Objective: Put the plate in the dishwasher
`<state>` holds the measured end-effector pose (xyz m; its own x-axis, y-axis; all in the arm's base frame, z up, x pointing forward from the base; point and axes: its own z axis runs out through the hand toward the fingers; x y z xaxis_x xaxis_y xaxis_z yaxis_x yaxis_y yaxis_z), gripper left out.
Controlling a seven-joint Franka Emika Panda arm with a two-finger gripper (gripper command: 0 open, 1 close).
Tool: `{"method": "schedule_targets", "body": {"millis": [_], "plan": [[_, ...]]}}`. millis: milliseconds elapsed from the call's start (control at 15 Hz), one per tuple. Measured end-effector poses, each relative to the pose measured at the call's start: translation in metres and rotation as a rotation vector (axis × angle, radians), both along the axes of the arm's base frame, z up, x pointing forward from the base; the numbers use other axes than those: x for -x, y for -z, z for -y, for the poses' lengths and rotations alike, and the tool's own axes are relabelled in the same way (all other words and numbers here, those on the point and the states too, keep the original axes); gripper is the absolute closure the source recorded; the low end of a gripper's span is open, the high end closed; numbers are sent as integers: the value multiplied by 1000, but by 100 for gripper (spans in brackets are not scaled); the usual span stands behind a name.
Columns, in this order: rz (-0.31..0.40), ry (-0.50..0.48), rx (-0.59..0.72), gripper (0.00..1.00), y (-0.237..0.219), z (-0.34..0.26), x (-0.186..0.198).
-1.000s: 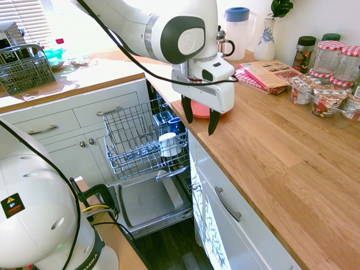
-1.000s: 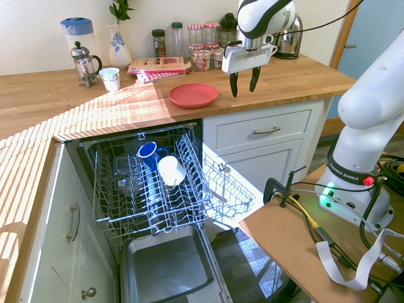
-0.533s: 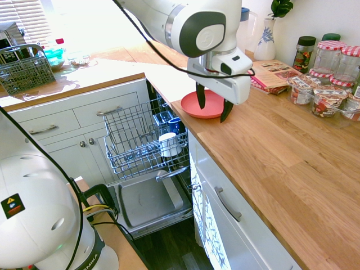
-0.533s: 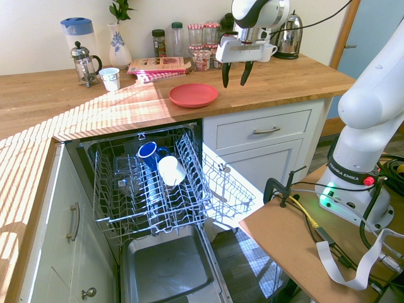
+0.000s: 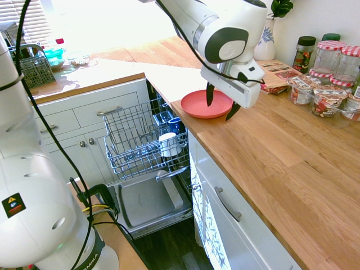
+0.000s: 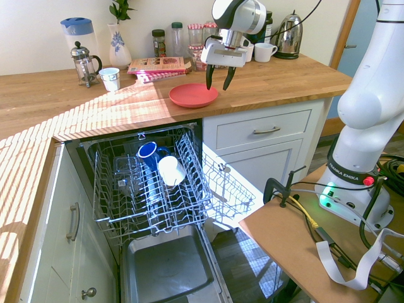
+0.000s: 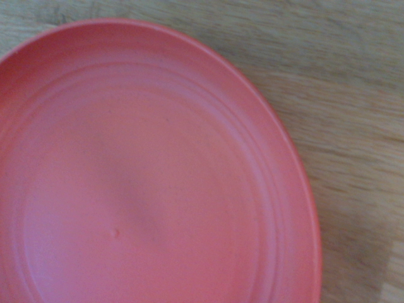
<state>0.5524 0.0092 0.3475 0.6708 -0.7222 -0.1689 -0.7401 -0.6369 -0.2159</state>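
On the wooden counter (image 6: 284,81) lies the plate (image 6: 193,95); near it, the end effector (image 6: 218,88) hangs open, ungrasping.

My wooden surface (image 6: 284,85) carries the red plate (image 6: 193,95), a patterned cup (image 6: 110,79), a vase (image 6: 118,48), magazines (image 6: 159,67), jars (image 6: 195,36) and a kettle (image 6: 290,39).

Blue mug (image 6: 149,153) beside white cup (image 6: 171,171) in wire rack (image 6: 151,196)
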Motion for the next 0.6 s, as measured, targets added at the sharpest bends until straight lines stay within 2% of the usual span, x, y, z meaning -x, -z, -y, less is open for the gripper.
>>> {"method": "schedule_targets", "body": {"millis": [600], "plan": [[-4, -22, -19, 100, 13, -13, -22]]}}
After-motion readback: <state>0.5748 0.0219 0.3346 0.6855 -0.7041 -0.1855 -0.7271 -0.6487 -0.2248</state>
